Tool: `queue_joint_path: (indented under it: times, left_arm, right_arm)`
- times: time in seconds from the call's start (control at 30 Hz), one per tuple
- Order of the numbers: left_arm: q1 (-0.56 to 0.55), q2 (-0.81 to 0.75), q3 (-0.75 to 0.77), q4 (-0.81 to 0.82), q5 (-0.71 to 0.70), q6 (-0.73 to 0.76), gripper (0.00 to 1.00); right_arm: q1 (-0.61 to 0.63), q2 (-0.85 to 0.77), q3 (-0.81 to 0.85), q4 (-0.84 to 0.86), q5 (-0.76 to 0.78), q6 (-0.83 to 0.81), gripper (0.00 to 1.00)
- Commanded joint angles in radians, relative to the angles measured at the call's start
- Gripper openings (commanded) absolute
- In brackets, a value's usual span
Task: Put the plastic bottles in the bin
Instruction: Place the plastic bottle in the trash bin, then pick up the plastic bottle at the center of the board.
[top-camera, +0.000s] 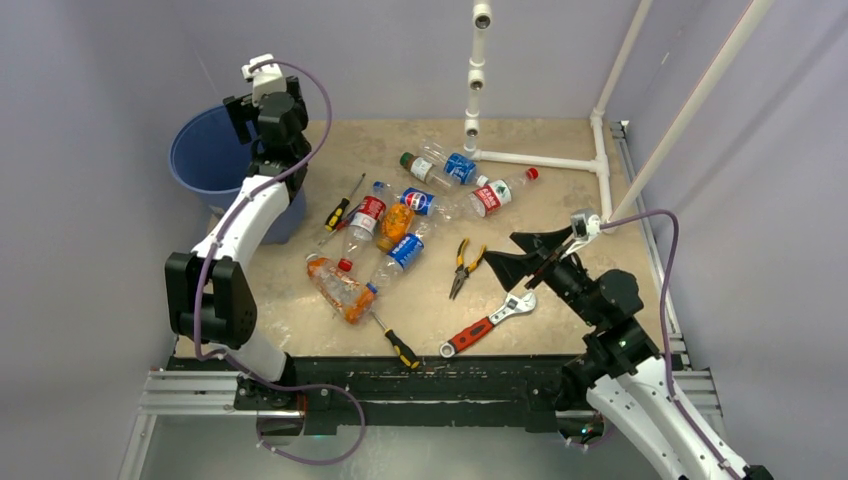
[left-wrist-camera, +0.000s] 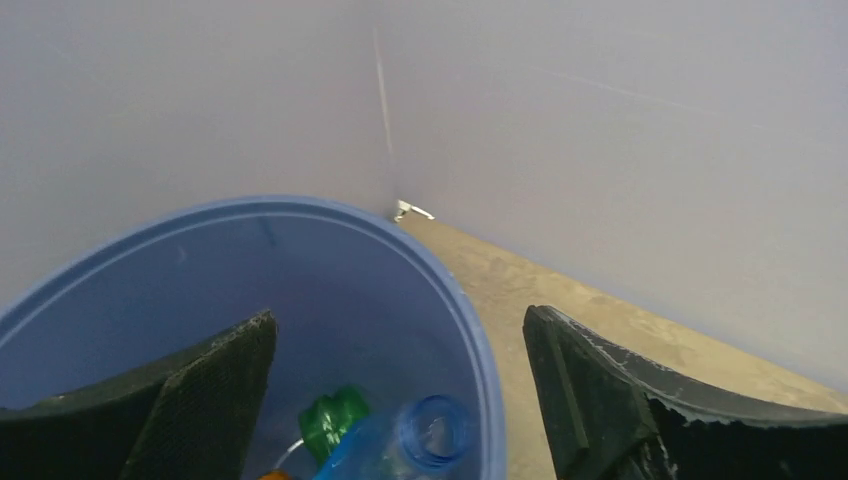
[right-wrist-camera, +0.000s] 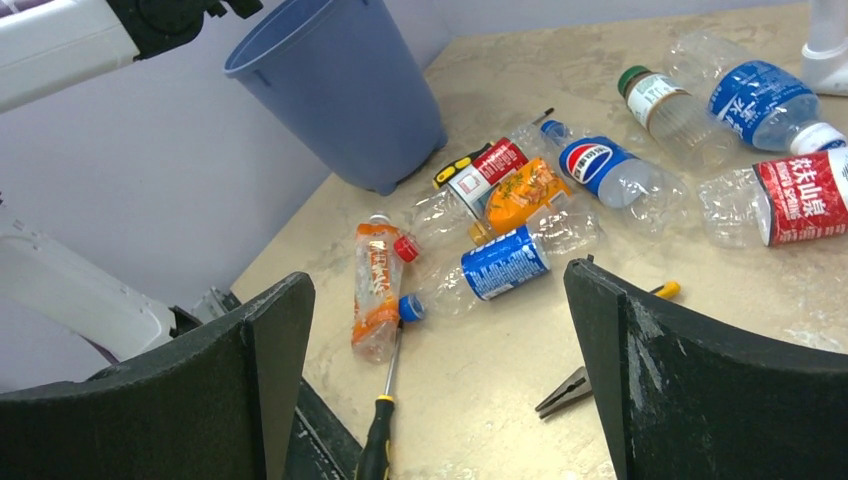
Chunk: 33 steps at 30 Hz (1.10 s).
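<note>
A: Which step are we looking at?

B: I'm reading it as the gap between one drop and the next pick. The left gripper (left-wrist-camera: 395, 390) is hanging right over the bin (left-wrist-camera: 480, 350), jaws spread wide and gripping nothing. A green bottle (left-wrist-camera: 333, 420) and a clear bottle (left-wrist-camera: 430, 432) are lying in the bottom beneath it.

A: And the other arm?

B: The right gripper (top-camera: 520, 255) is hovering above the worktop (top-camera: 560, 205), at about 4 o'clock from the pile. Its jaws are gaping wide too, carrying nothing. About eight bottles are lying outside the bin, which is sitting in the 10 o'clock corner of the top view.

A: So what is the next move asking for?

B: Probably a reach to the red-labelled bottle (top-camera: 495, 195) at the near edge of the pile. Its long axis is running from 8 to 2 o'clock, with the cap pointing at 2. So the jaws should be closing across it, along 11 to 5.

A: Anything complicating that?

B: The pliers (top-camera: 462, 268) are lying at the gripper's 9 o'clock, and they aren't wanted. The blue-labelled bottle (top-camera: 402, 252) is running from 7 to 1 o'clock, cap at 7, crowding its orange neighbours, so it's looking harder
</note>
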<state>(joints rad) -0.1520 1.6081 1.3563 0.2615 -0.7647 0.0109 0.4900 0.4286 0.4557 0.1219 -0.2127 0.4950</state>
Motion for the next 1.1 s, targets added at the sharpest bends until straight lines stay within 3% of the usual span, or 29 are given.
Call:
queue_joint_path:
  times: [0.0,0.23,0.47,0.57,0.77,0.93,1.07]
  left_arm:
    - [-0.001,-0.061,0.097,-0.107,0.048,-0.161,0.95]
    - [-0.056,-0.175,0.223,-0.258,0.042,-0.22,0.99]
    - [-0.33,-0.325,0.208,-0.488,0.293,-0.251,0.99]
    - [-0.413,-0.342,0.134,-0.572,0.405,-0.275,0.99]
    - [-0.424,-0.399,-0.096,-0.57,0.722,-0.277,0.99]
    - [-0.424,-0.467,-0.249,-0.516,0.751,-0.283,0.99]
    - [-0.423,-0.515,-0.358,-0.453,0.728,-0.291,0.99]
  right_arm:
    - [-0.002,0.006,0.017,0.058,-0.026,0.011,0.98]
    - [-0.001,0.033,0.062,0.03,0.0,-0.008,0.99]
    - [-0.001,0.09,0.075,-0.024,0.232,0.119,0.99]
    - [-0.001,0.177,0.081,-0.049,0.359,0.139,0.99]
    - [-0.027,0.411,0.066,0.032,0.493,0.284,0.99]
    - [-0.051,0.555,0.027,0.219,0.576,0.423,0.96]
    - [-0.075,0.74,0.115,0.254,0.622,0.443,0.96]
